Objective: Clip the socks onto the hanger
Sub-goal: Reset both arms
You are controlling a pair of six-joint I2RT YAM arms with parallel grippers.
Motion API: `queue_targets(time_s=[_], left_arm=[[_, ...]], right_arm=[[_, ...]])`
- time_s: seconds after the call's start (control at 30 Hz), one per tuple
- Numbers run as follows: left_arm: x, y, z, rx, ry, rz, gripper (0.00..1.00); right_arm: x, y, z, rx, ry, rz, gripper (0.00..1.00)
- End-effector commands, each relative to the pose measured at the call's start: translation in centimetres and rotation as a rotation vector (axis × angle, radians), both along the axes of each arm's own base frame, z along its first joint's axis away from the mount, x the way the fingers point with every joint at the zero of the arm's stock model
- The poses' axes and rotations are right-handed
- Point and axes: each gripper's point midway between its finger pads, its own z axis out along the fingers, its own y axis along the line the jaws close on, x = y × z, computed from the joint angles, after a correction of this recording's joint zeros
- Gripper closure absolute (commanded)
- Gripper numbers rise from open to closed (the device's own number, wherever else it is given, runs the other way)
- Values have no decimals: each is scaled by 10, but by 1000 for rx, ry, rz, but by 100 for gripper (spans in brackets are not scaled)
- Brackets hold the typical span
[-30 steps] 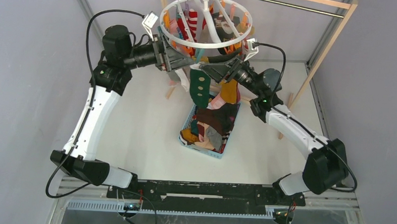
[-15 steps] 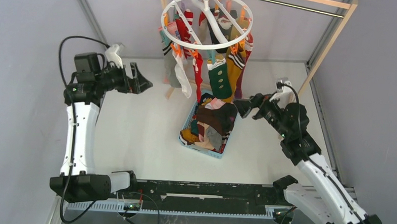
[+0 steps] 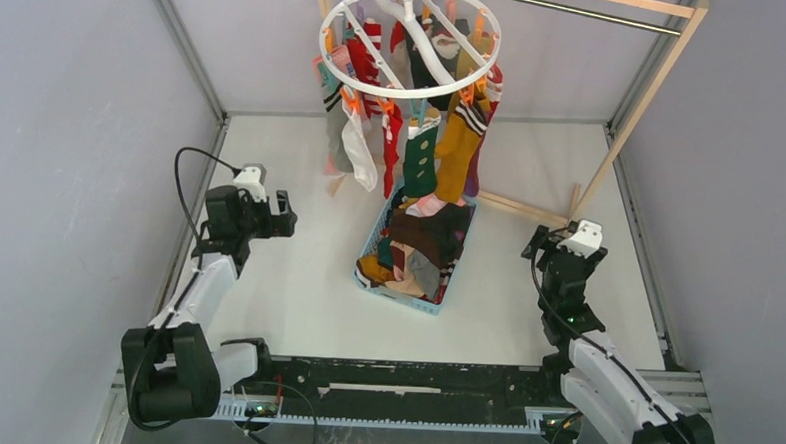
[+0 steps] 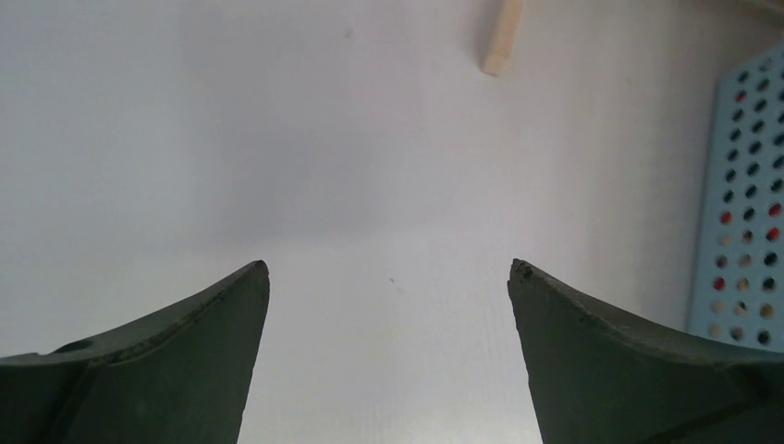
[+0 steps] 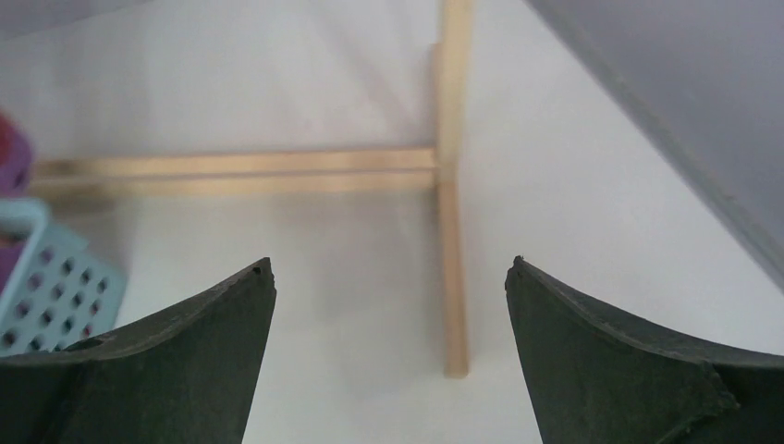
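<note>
- Two arms, both low near their bases, nothing held. left end effector: jaws spread wide, nothing between them, only bare bench beneath.
- right end effector: jaws likewise wide apart and empty. It looks onto the foot rails of the wooden frame.
- Key relation: loose socks are heaped in the light-blue basket, mid-bench, between the two arms. The pile lies to the right of the left unit and to the left of the right unit. Each wrist view shows only a basket edge at its side, so neither unit is aimed at the pile.
- Reach: approx. equal. Right unit perhaps a shade nearer; can't call it firmly.
- Basket long axis: near-to-far, far end leaning toward robot's right. Contents are a jumble; no single sock's axis is readable.
- hanger: white ring w/ spokes, hung on the metal rod, above and beyond the basket's far end.
- hung socks: dangle round the ring's front. In top view they overlap the basket's far end; true gap can't be told. Free clips are too small to tell.
- Judgement: next step is drawing both arms back to rest. For a pick from the basket, either arm would have to swing inward, come down from above, then lift high to the ring.
- Surface: white bench, flat, matte.
- Room: grey walls left, right and far. A frame upright stands just beyond the right unit, so est. snag risk on that side.
</note>
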Motion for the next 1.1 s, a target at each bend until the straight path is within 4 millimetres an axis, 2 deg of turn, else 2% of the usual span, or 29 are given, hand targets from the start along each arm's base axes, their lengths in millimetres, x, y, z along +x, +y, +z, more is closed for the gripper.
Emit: queue_targets(time_s=[0.0,0.03,0.13,0.3,0.37,0.43,0.47,0.5,0.57,0.6,0.63,0.7,0.73,1.07], left_arm=[[41,28,46,57,-331,148,0],[44,32,49,62,-378,170,0],[39,34,41,97,-449,171,0],[28,44,29,110,-514,239,0],[20,43,25,109,-569,242,0],[10,44,19,112,-621,256,0],[7,43,22,100,-671,259,0],[4,38,28,94,-711,231,0],[7,38,22,111,-660,220,0],[13,43,16,105,-612,251,0],[21,48,19,98,-603,283,0],[23,50,15,120,-570,304,0],[23,50,16,120,-574,306,0],[22,50,16,120,-580,306,0]], right_arm=[[20,-32,45,21,-230,-149,0],[22,-36,39,21,-232,-158,0],[31,-41,29,3,-246,-160,0],[45,-37,12,19,-253,-110,4],[51,-31,6,-6,-243,-63,6],[56,-14,-2,-18,-206,44,1],[54,-11,-8,-28,-202,70,0],[54,-8,-4,-47,-243,93,0],[57,-1,2,-49,-257,124,0],[63,2,-3,-46,-206,142,0],[71,4,-9,-41,-154,170,0],[82,-6,-13,-1,-119,139,0],[82,-14,-20,31,-75,118,0],[82,-14,-17,27,-90,116,0]])
